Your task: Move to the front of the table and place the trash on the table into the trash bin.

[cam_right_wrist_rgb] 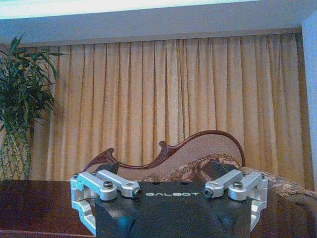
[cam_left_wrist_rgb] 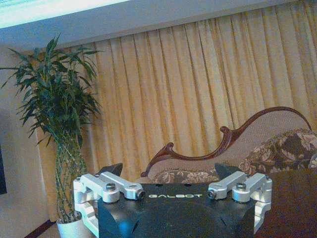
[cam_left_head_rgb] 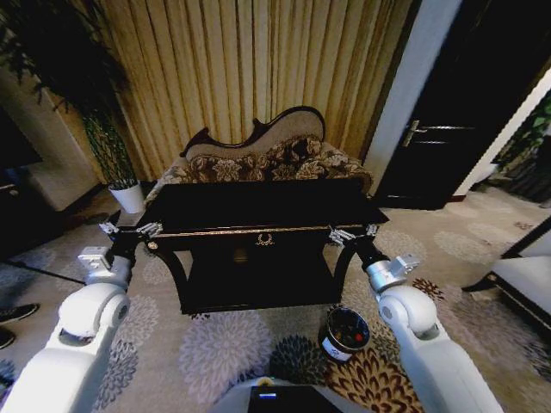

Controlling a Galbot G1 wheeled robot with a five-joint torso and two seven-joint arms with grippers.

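The dark table (cam_left_head_rgb: 258,205) with gold trim stands straight ahead, and its top looks bare and dark. My left gripper (cam_left_head_rgb: 129,231) hovers at the table's left front corner, open and holding nothing. My right gripper (cam_left_head_rgb: 353,234) is at the right front corner, also open and holding nothing. In the left wrist view the fingers (cam_left_wrist_rgb: 111,171) stand wide apart beside the table (cam_left_wrist_rgb: 292,198). The right wrist view shows spread fingers (cam_right_wrist_rgb: 225,167) above the tabletop (cam_right_wrist_rgb: 34,203). The trash bin (cam_left_head_rgb: 334,348) stands on the carpet under my right arm. Trash (cam_left_head_rgb: 348,327) lies inside it, red and white bits.
A carved floral sofa (cam_left_head_rgb: 258,155) sits right behind the table, before tan curtains. A white plant pot (cam_left_head_rgb: 129,196) stands at the back left. At the back right is a dark door (cam_left_head_rgb: 456,112), and a white seat (cam_left_head_rgb: 529,280) stands at the right edge. Shoes (cam_left_head_rgb: 13,314) show at the left edge.
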